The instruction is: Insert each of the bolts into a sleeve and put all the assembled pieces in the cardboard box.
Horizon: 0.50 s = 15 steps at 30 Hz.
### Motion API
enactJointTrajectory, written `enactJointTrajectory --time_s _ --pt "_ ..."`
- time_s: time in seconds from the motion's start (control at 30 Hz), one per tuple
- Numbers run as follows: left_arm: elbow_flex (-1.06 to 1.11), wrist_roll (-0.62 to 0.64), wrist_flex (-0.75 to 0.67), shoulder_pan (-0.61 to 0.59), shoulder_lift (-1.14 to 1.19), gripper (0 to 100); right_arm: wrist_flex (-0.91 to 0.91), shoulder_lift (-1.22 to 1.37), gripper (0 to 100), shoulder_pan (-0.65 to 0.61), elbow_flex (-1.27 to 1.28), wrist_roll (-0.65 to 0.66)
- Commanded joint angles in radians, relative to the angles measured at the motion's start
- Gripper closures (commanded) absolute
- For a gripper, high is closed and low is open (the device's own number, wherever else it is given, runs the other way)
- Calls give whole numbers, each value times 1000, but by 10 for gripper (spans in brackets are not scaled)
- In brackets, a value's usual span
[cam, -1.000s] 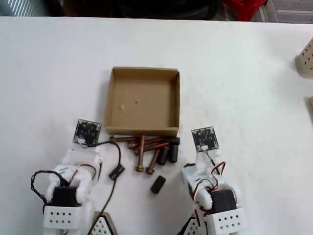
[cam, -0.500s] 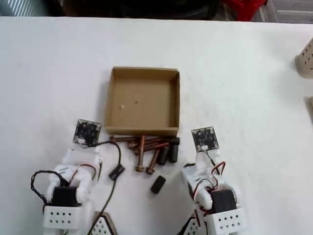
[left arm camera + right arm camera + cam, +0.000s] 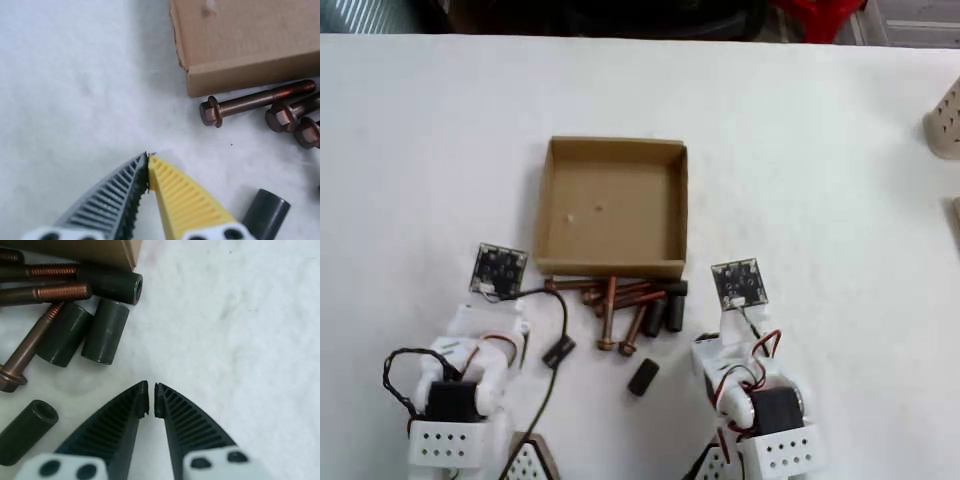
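While copper bolts (image 3: 610, 300) and black sleeves (image 3: 654, 316) are heaped loose just outside the cardboard box (image 3: 610, 205), the left gripper (image 3: 148, 161) is held pressed together over the table (image 3: 75, 75); the right gripper (image 3: 151, 400) is likewise closed, pinching nothing.

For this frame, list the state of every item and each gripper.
Cardboard box: open on top, empty.
Bolts: lying loose in a heap outside the box.
Sleeves: lying on their sides; I cannot tell whether the one nearest the box holds a bolt.
Left gripper: shut, empty.
Right gripper: shut, empty.
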Motion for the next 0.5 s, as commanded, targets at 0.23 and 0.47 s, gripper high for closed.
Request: enactJointTrajectory --time_s 0.23,0.47 --pt "-3 0 9 24 -7 976 -7 7 979 -5 8 -2" --pt "-11 -2 123 27 -12 976 -7 7 979 -5 8 -2"
